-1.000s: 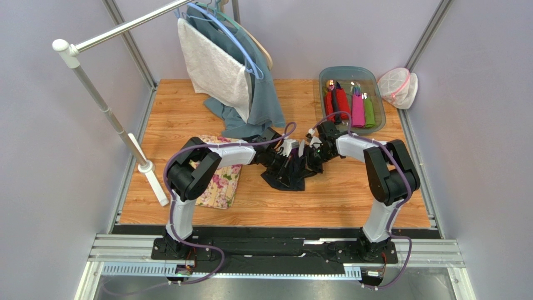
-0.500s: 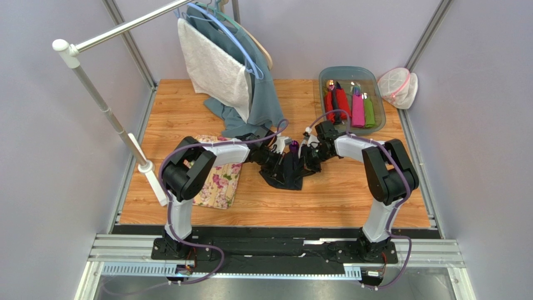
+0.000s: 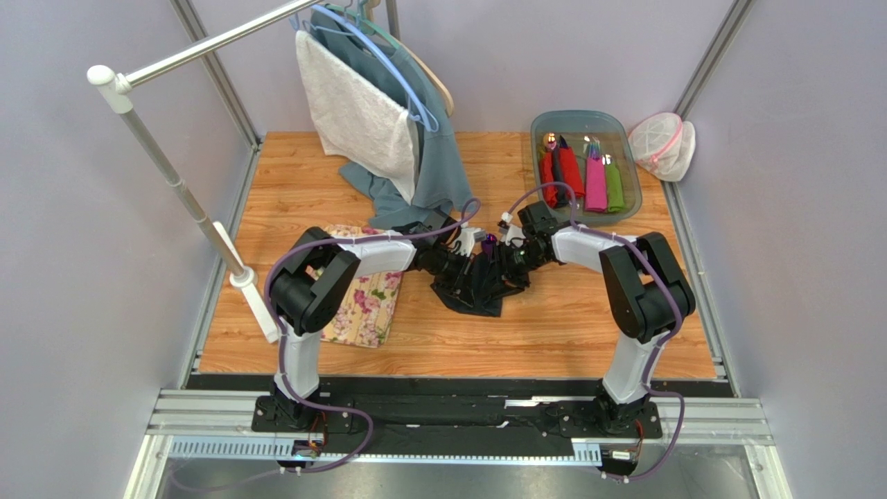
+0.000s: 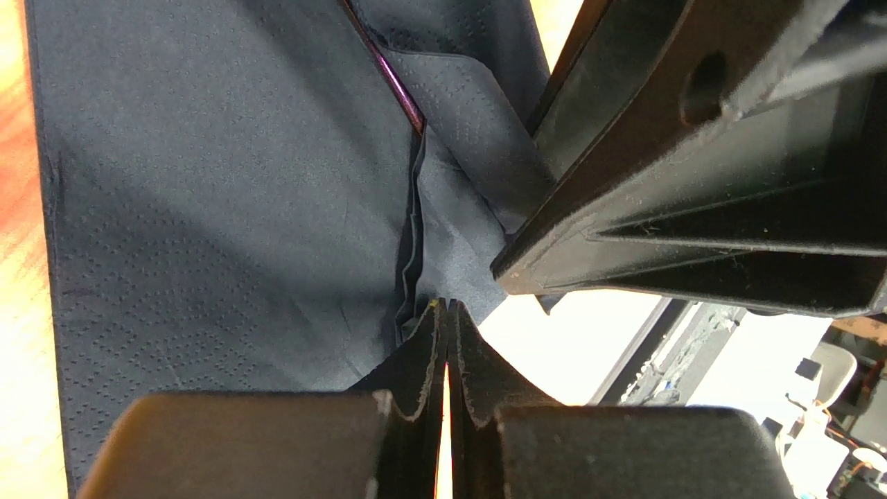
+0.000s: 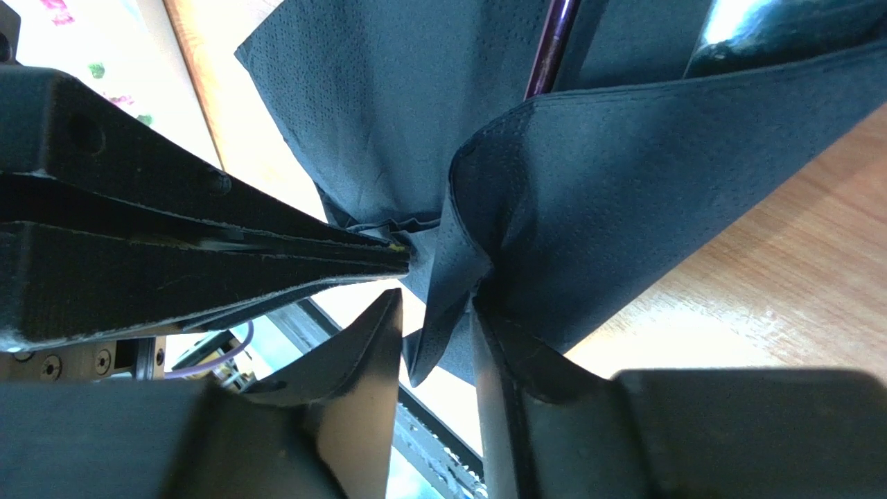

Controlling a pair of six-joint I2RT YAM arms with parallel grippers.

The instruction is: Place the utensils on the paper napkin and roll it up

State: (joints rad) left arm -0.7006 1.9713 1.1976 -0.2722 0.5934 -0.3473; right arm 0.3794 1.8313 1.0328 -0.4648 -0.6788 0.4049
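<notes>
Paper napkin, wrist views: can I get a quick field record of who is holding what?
napkin: paper napkin, dark, folded over itself on the wooden table
left fingers: shut, pinching a napkin fold
right fingers: apart, a napkin fold hanging between them
utensil: purple handle showing inside the fold

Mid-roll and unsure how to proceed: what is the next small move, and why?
Probably draw the right tool back off the paper napkin and regrip further along. Its jaws stand apart around a loose fold, while the left tool is pinched shut on the napkin, so the wrap around the purple utensil handle should hold.
</notes>
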